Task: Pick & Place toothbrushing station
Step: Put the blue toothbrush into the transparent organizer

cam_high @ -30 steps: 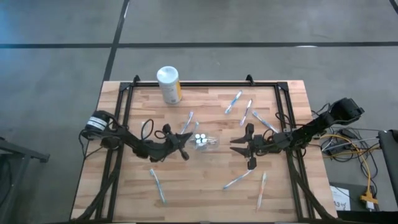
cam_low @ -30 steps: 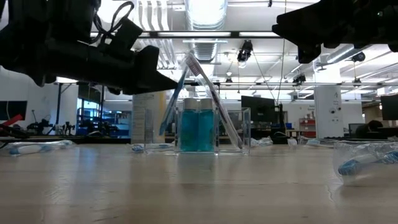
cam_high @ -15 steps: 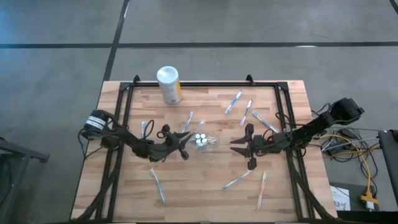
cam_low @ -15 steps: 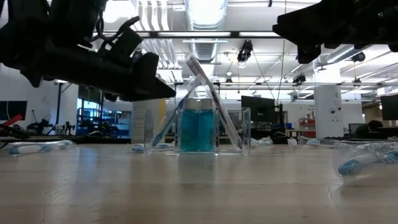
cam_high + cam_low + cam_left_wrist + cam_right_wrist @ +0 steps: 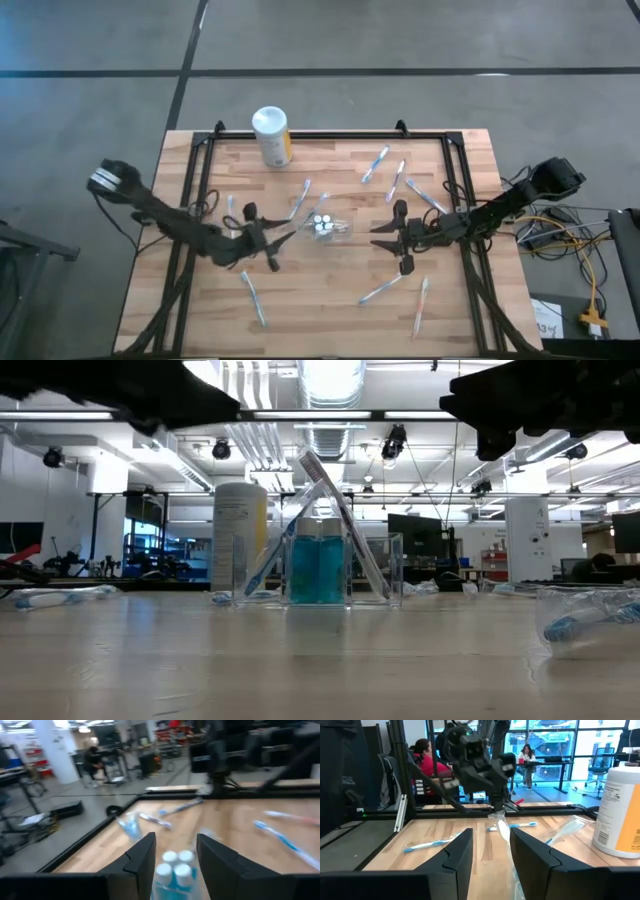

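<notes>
The clear cup [image 5: 326, 227] stands mid-table holding 4 teal tubes [image 5: 319, 570] and 2 leaning toothbrushes [image 5: 340, 520]; the left gripper [image 5: 268, 238] hangs just beside it, fingers spread and empty, likely having released a brush; the right gripper [image 5: 392, 236], also spread, waits opposite.

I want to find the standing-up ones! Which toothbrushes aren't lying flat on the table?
The two thin toothbrushes leaning crossed inside the clear plastic cup, beside the teal tubes. All the others lie flat on the wooden table.

grey floor [image 5: 100, 120], ceiling lights [image 5: 330, 380], windows [image 5: 580, 742]
</notes>
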`<action>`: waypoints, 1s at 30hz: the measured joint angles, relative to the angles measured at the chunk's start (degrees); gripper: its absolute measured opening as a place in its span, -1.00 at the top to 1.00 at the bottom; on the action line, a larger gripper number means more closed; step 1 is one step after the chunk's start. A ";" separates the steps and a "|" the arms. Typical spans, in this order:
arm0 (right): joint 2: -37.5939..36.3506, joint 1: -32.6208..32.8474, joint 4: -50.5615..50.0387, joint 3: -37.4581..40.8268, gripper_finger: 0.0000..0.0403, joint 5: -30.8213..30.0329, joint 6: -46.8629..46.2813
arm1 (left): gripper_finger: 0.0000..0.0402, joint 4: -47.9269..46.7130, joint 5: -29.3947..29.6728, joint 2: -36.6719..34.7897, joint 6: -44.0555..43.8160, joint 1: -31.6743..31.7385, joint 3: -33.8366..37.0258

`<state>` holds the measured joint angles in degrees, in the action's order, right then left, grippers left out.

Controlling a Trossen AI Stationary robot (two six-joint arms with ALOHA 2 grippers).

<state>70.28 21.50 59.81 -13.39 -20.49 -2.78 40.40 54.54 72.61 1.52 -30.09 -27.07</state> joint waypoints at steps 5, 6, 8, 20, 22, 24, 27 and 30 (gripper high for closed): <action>0.00 -0.01 0.03 0.00 0.39 0.00 -0.11 | 0.44 -16.79 -0.94 -10.78 -12.62 -5.90 0.00; 0.00 0.01 0.02 0.00 0.40 0.00 -0.11 | 0.49 -19.74 -1.47 -12.41 -16.30 -6.86 0.00; 0.00 0.01 0.00 -0.13 0.41 0.00 -0.23 | 0.59 -25.33 -3.94 -14.65 -21.92 -8.51 0.00; 0.00 -0.01 0.07 -0.20 0.39 0.00 -1.25 | 0.97 -34.81 -14.20 -8.95 -46.40 -18.78 -0.83; 0.00 -0.02 0.13 -0.20 0.40 0.00 -1.09 | 0.98 -35.08 -14.43 -6.72 -50.38 -20.29 -1.80; 0.00 -0.03 0.37 -0.20 0.41 -0.01 -0.27 | 0.98 -35.04 -16.11 -4.04 -55.16 -21.40 -2.97; -0.02 -0.03 0.87 -0.22 0.44 -0.02 0.87 | 0.98 -35.29 -21.83 1.29 -60.47 -22.49 -4.99; -0.02 -0.03 1.74 -0.22 0.46 -0.02 2.72 | 0.98 -39.61 -28.45 7.01 -67.84 -23.18 -8.67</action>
<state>70.26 21.47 61.55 -13.61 -20.51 -0.06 0.79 26.09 79.62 -66.33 -53.28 -35.74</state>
